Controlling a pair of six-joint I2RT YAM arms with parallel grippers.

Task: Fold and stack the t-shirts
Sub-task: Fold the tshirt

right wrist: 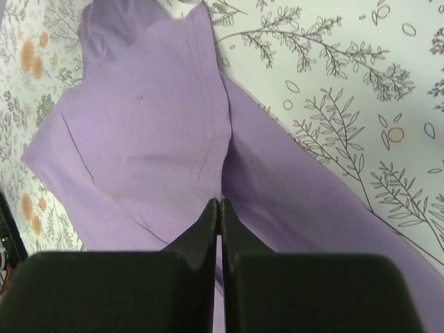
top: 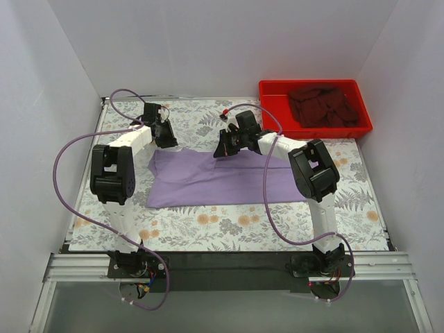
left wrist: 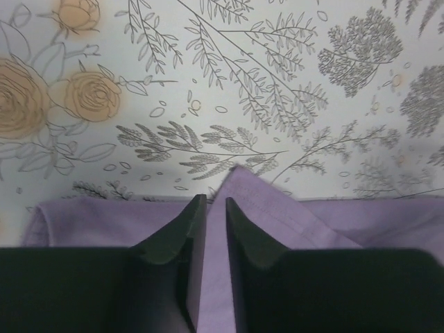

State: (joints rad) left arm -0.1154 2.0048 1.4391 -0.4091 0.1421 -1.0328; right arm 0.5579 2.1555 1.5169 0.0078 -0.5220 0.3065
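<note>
left fingers [left wrist: 170, 239] slightly open and empty, right fingers [right wrist: 201, 232] pinch the far hem of the lavender t-shirt [top: 215, 184] — smooth, plain.

Robot lab test cell, a boxed-in data-collection booth rather than a home or shop. Plain white panel walls [top: 229, 41] close off the table on three sides. The left arm [top: 114, 173] and right arm [top: 316, 173] are bolted side by side to an aluminium extrusion rail [top: 76, 267] at the near edge. Loose purple cables [top: 62, 159] loop from bases to wrists, with exposed wiring at the mounts. The tabletop is covered by a floral printed cloth [top: 229, 222], seen close up in both wrist views. Staged props: lavender t-shirt [top: 215, 184] spread on the cloth, maroon t-shirt [top: 322, 104] bunched in a red plastic tray [top: 326, 131] at the far right corner
</note>
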